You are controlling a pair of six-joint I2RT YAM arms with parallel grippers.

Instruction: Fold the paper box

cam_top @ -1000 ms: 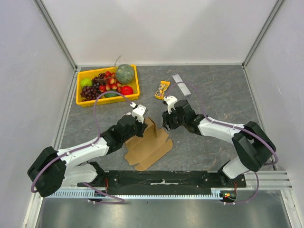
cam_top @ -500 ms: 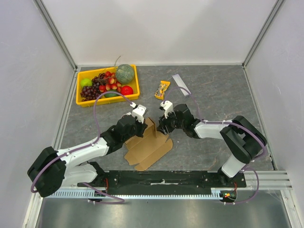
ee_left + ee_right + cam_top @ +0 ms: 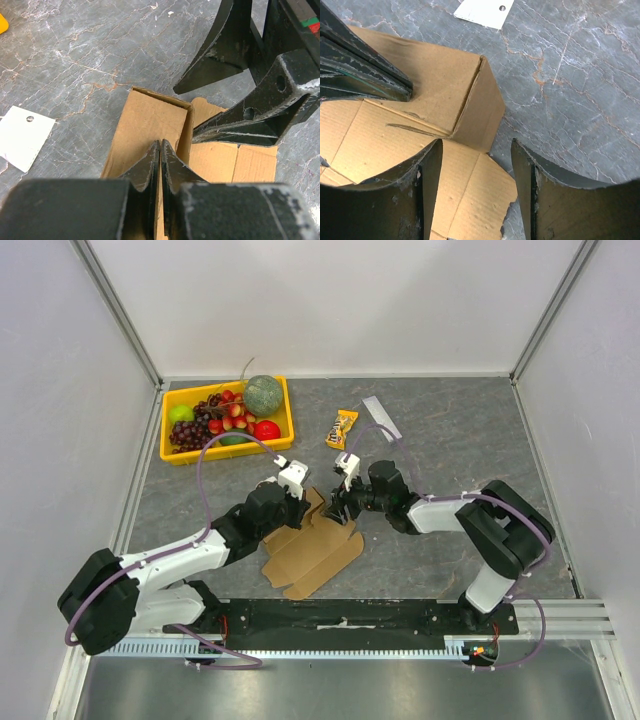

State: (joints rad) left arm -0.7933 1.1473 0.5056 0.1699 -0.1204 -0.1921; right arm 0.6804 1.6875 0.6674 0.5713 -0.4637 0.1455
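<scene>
**Left tool (image 3: 159, 150) touches paper box (image 3: 312, 555) flap; right tool (image 3: 476, 144) apart**

Both wrist views show that contact with the upright flap. The right wrist view shows the raised corner framed by its spread fingers. Overhead, the box's flat remainder lies mid-counter (image 3: 450, 440).

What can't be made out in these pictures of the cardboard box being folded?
- Left wrist view: the left gripper is shut, but its own fingers hide whether cardboard is pinched between them.
- Top view: the left gripper and the right gripper cover the box's raised flaps.
- Right wrist view: the top edge cuts off the white card.
- Top view: the snack packet's print is too small to read.
</scene>
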